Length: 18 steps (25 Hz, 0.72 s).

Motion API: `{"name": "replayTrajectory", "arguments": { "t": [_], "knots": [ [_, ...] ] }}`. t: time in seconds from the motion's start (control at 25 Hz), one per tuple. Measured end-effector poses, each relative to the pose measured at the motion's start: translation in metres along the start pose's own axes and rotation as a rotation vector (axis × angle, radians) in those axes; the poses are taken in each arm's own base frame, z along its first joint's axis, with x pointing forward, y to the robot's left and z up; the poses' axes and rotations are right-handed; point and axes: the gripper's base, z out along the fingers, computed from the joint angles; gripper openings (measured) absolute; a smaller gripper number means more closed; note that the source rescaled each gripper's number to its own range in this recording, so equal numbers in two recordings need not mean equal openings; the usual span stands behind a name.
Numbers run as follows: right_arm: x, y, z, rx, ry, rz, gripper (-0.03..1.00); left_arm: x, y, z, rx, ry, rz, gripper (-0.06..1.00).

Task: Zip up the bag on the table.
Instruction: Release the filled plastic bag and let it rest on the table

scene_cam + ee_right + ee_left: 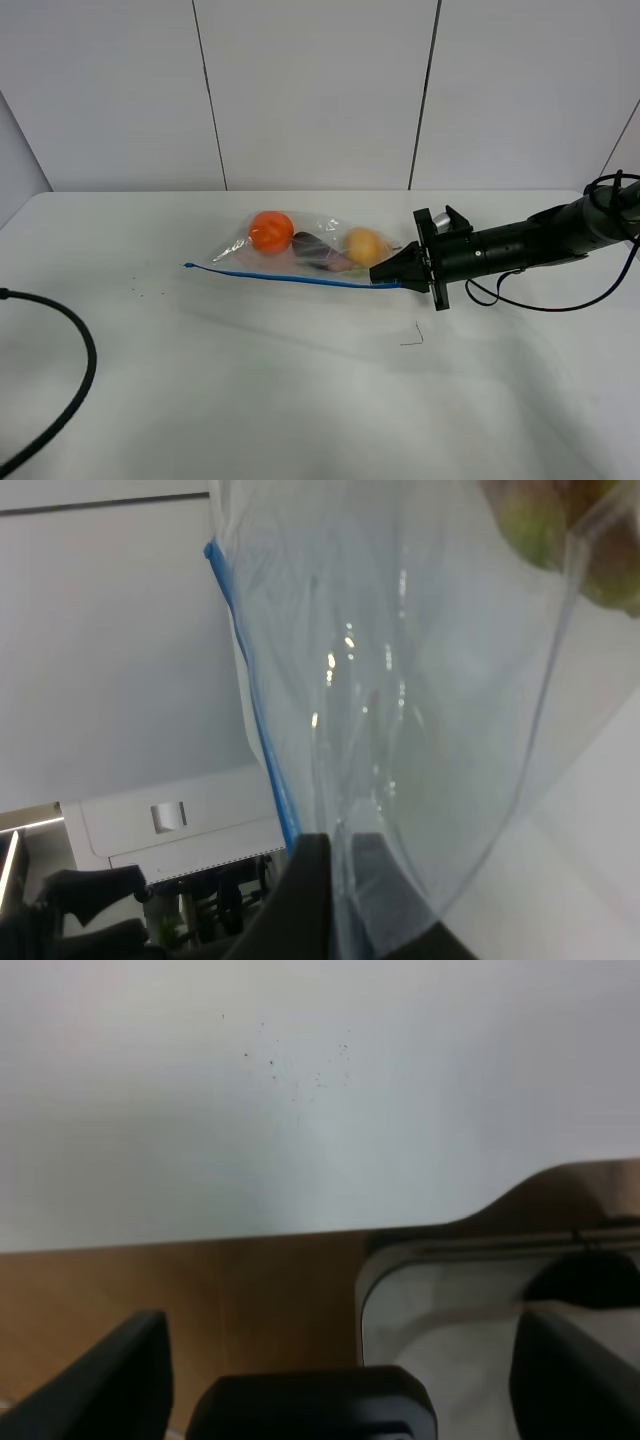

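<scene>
- A white surface (300, 380) is backed by pale wall panels (310, 90)
- The bag (300, 255) is laid near the middle of the surface, blue zipper strip (290, 275) along its front edge
- The right hand (385, 275) is clamped on the bag's zipper end
- The left hand (340, 1380) is spread open, clear of the bag

No readable text, label, brand name, number or sign appears in any of the three views. The clear bag (310, 252) and its blue zipper strip (290, 276) carry no print that can be made out. The white tabletop (300, 400) shows only tiny dark specks, not writing. The black right arm (520, 245) bears no legible marking, and the wall panels behind are blank.
</scene>
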Motion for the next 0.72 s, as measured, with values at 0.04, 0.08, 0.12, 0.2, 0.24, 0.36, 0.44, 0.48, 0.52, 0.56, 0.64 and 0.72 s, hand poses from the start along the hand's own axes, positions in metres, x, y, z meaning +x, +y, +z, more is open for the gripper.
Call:
{"name": "replayTrajectory", "arguments": {
  "t": [0.04, 0.08, 0.12, 0.2, 0.24, 0.36, 0.44, 0.48, 0.52, 0.56, 0.64, 0.72],
  "knots": [
    [0.000, 0.000, 0.000, 0.000, 0.000, 0.000, 0.00, 0.003, 0.000, -0.002, -0.001, -0.025, 0.000, 1.00],
    [0.000, 0.000, 0.000, 0.000, 0.000, 0.000, 0.00, 0.004, 0.000, -0.005, -0.003, -0.052, 0.000, 1.00],
    [0.000, 0.000, 0.000, 0.000, 0.000, 0.000, 0.00, 0.006, 0.000, -0.007, -0.004, -0.076, 0.000, 1.00],
    [0.000, 0.000, 0.000, 0.000, 0.000, 0.000, 0.00, 0.009, 0.000, -0.012, -0.006, -0.115, -0.001, 1.00],
    [0.000, 0.000, 0.000, 0.000, 0.000, 0.000, 0.00, 0.010, 0.000, -0.014, -0.006, -0.130, -0.001, 1.00],
    [0.000, 0.000, 0.000, 0.000, 0.000, 0.002, 0.00, 0.012, 0.000, -0.017, -0.008, -0.161, -0.001, 1.00],
    [0.000, 0.000, 0.000, 0.000, 0.000, 0.003, 0.00, 0.012, 0.000, -0.018, -0.008, -0.165, -0.001, 1.00],
    [0.000, 0.000, 0.000, 0.000, 0.000, 0.003, 0.00, 0.012, 0.000, -0.018, -0.008, -0.166, -0.001, 1.00],
    [0.000, 0.000, 0.000, 0.000, 0.000, 0.003, 0.00, 0.012, 0.000, -0.018, -0.008, -0.166, -0.001, 1.00],
    [0.000, 0.000, 0.000, 0.000, 0.000, 0.003, 0.00, 0.012, 0.000, -0.018, -0.008, -0.166, -0.001, 1.00],
    [0.000, 0.000, 0.000, 0.000, 0.000, 0.003, 0.00, 0.012, 0.000, -0.018, -0.008, -0.166, -0.001, 1.00],
    [0.000, 0.000, 0.000, 0.000, 0.000, 0.003, 0.00, 0.013, -0.001, -0.018, -0.008, -0.169, -0.001, 1.00]
  ]
}}
